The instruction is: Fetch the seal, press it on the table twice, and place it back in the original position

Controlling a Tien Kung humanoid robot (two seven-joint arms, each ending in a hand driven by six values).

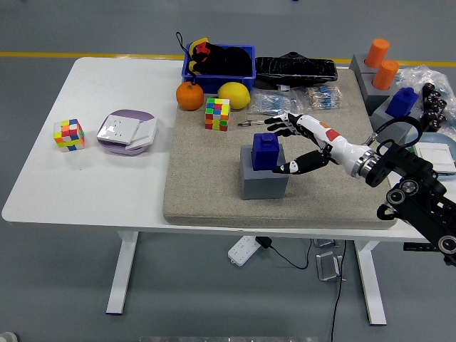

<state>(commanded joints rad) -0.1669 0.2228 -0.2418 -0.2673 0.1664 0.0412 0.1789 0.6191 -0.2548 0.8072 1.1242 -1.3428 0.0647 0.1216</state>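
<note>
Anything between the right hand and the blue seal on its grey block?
Nothing. In the head view the right hand brackets the blue seal, which sits in the grey block; only bare beige mat shows in the small gap at the fingertips.

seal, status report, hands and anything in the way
Right hand open beside seal, no grip yet. Left hand not in view. Seal upright in grey holder. Cube behind, clear of reach.

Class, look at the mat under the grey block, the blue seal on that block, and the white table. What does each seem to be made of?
The mat: looks like beige felt or coarse fabric, with a speckled, matte surface. The blue seal: probably hard plastic, with even colour and crisp edges. The grey block beneath it: smooth, matte, possibly plastic too. The white table: smooth laminate or painted board, with a faint sheen.
</note>
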